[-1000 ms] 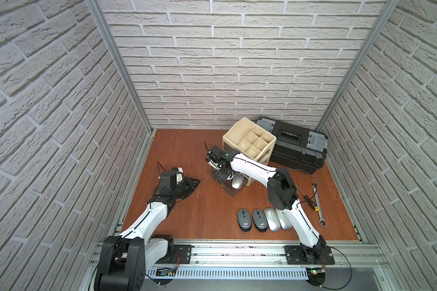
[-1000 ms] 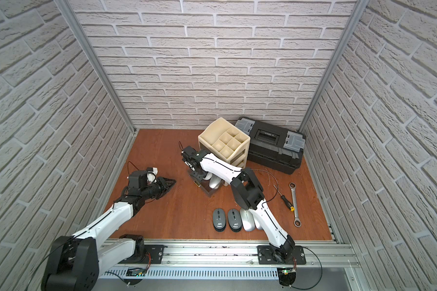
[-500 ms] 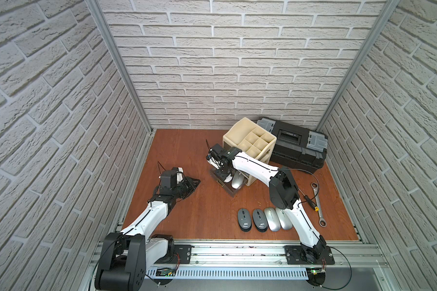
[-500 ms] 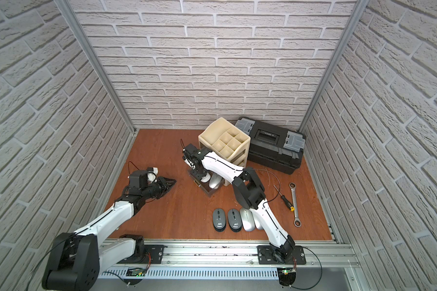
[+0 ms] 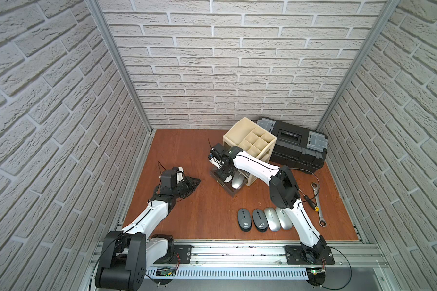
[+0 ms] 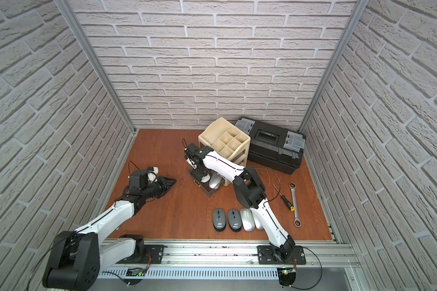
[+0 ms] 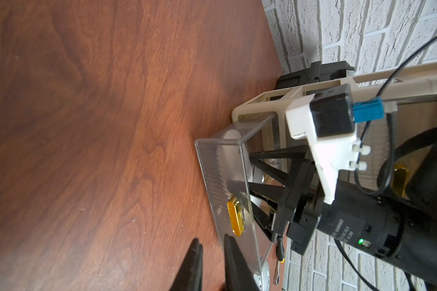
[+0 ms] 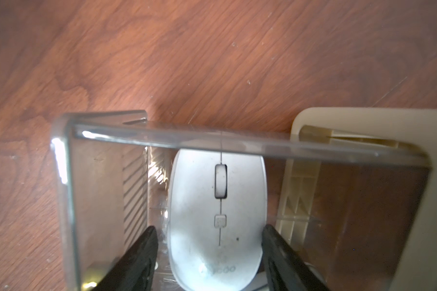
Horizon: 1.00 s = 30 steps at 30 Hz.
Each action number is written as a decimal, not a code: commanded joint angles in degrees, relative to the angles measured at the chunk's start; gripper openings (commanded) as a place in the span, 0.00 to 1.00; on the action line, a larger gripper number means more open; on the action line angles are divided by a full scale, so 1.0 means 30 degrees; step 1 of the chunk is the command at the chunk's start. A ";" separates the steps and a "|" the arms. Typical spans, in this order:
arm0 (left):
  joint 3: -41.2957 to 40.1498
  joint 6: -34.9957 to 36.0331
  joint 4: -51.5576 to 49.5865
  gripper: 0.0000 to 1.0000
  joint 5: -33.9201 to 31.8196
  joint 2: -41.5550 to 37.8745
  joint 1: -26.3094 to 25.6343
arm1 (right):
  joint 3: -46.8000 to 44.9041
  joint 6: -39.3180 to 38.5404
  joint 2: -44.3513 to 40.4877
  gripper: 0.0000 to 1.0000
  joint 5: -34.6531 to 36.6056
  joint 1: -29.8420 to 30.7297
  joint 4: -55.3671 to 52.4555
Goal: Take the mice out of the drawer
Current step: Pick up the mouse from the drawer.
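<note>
Your right gripper (image 8: 208,228) is down in the clear drawer (image 8: 66,201), jaws open astride the white mouse (image 8: 217,216) and not yet pinching it. The mouse's long axis runs between the fingers, so closing would squeeze its narrow width. Your left gripper (image 7: 211,238), a slit apart and empty, sits well off to the side.

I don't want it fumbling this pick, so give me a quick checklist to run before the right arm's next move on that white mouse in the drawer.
1. Right gripper astride the white mouse: ok, a finger on each side.
2. Grip closed: not ok, jaws open, gap visible.
3. Clear drawer pulled out: ok.
4. Fingers clear of the silver mouse alongside: cannot tell.
5. Left gripper apart from the drawer, empty: ok.
</note>
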 commanded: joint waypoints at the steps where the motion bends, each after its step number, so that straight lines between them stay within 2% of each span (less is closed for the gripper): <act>1: -0.0323 0.0073 0.0691 0.21 0.0144 -0.0168 0.0124 | -0.0581 0.0992 0.0408 0.66 -0.1161 -0.0286 -0.0415; 6: -0.0356 0.0074 0.0736 0.20 0.0139 -0.0139 0.0117 | -0.0938 0.1345 0.0508 0.63 -0.1118 -0.0342 -0.0340; 19: -0.0440 0.0015 0.0985 0.20 0.0130 -0.0002 0.0121 | -0.2418 0.1130 -0.1043 0.66 0.0502 -0.0289 0.1052; 30: -0.0384 0.0008 0.1061 0.20 0.0153 0.0041 0.0109 | -0.2528 0.1598 -0.0304 0.70 -0.1199 -0.0316 0.0995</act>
